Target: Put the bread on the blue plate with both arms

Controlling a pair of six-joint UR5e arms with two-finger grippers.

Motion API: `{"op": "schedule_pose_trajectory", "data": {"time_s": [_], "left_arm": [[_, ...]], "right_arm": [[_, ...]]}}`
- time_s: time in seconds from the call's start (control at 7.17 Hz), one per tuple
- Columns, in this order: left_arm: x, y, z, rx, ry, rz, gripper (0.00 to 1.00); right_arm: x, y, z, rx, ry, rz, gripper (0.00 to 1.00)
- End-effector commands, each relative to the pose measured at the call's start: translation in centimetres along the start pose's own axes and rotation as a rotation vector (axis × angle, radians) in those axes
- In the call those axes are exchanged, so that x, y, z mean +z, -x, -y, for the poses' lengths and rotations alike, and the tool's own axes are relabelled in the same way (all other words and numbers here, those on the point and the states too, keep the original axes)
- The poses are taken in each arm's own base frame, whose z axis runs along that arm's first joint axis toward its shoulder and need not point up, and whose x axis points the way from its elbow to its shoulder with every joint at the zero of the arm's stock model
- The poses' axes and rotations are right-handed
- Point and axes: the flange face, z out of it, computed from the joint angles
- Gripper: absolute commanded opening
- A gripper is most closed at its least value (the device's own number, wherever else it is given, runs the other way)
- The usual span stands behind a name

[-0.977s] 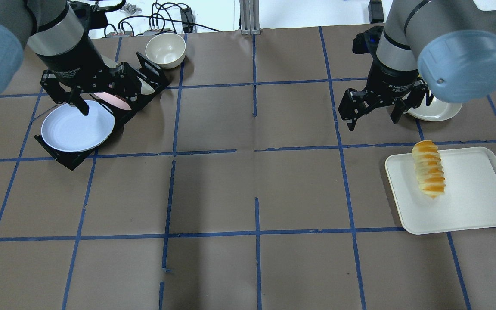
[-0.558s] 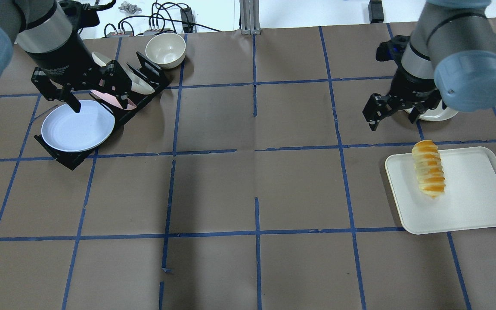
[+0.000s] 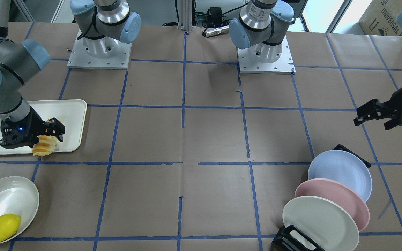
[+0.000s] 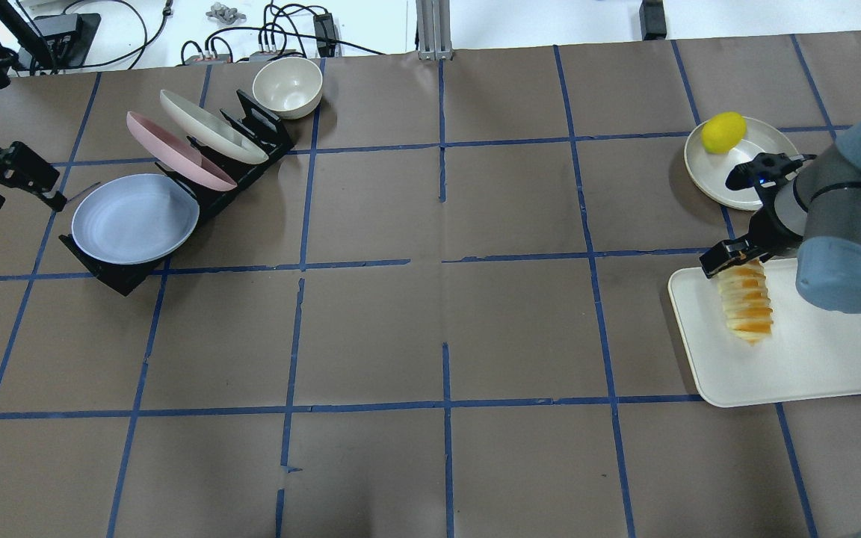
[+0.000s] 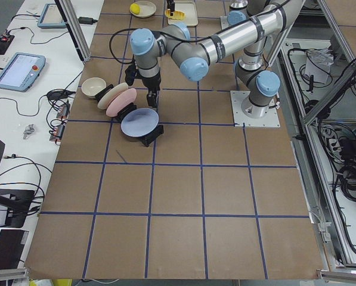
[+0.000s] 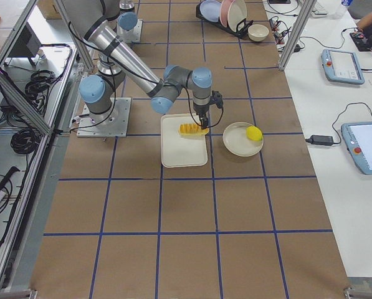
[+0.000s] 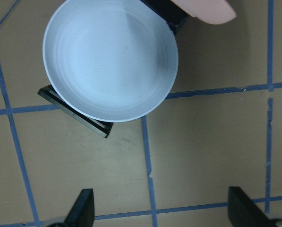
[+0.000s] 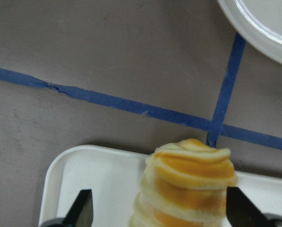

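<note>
The right jaws are spread wide and hold nothing. They straddle the end of the bread (image 8: pixel 190 189), one finger on each side, and neither finger seems to touch it. The bread lies flat on the tray (image 4: pixel 826 351), lengthwise along the edge nearer the surface's middle. A dish (image 4: pixel 729 190) holding a lemon (image 4: pixel 723 132) sits just beyond the tray. The right arm (image 4: pixel 841 217) leans in over the tray from the side.

The bread looks light and soft, and its ridges should give the pads some bite. A hard squeeze would probably dent it, so a gentle close looks right. Held at the tip it could droop or swivel. Across the narrow width at mid-length looks the safer hold.

The left jaws are also spread and empty, hanging over bare surface just beside the plate (image 7: pixel 110 61). The plate leans in the front slot of a black rack (image 4: pixel 113 273), with a pink plate (image 4: pixel 176 149) and a cream one (image 4: pixel 210 127) behind it. It looks stiff, smooth and thin. Its upper rim, clear of the rack, is the likely place to pinch it, and it may slip if pinched lightly.
</note>
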Motion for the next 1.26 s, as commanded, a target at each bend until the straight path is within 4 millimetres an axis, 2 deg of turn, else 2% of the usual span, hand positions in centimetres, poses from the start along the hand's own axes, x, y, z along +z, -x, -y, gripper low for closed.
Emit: {"op": "schedule_pose_trajectory", "data": {"time_s": [0.0, 0.14, 0.28, 0.56, 0.7, 0.84, 0.98, 1.12], "left_arm": [[6.9, 7.3, 2.3, 0.011, -0.053, -0.041, 1.0], [10.1, 8.6, 3.8, 0.012, -0.057, -0.05, 1.0], [12.2, 9.6, 4.8, 0.01, -0.042, -0.067, 1.0], [14.1, 10.4, 6.7, 0.003, -0.07, -0.13, 1.0], [16.2, 10.9, 7.1, -0.009, -0.054, -0.156, 0.98], [16.0, 10.8, 7.7, -0.015, -0.081, -0.178, 0.94], [15.6, 10.9, 8.0, -0.019, -0.088, -0.189, 0.84], [16.3, 10.7, 7.6, -0.025, -0.07, -0.207, 0.64]], "right_arm": [[1.4, -0.9, -0.8, 0.01, 0.005, -0.015, 0.89], [1.3, -0.9, -1.0, 0.012, 0.018, -0.02, 0.52], [0.8, -0.8, -1.1, 0.02, 0.034, -0.007, 0.21], [-5.5, 1.0, -1.0, 0.146, 0.095, 0.054, 0.17], [-7.7, 2.5, 0.6, 0.144, 0.107, 0.058, 0.17], [-9.2, 4.4, 1.8, 0.147, 0.127, 0.064, 0.17], [-10.9, 6.5, 2.8, 0.174, 0.128, 0.058, 0.17], [-12.8, 9.5, 3.5, 0.173, 0.126, 0.053, 0.18]]}}
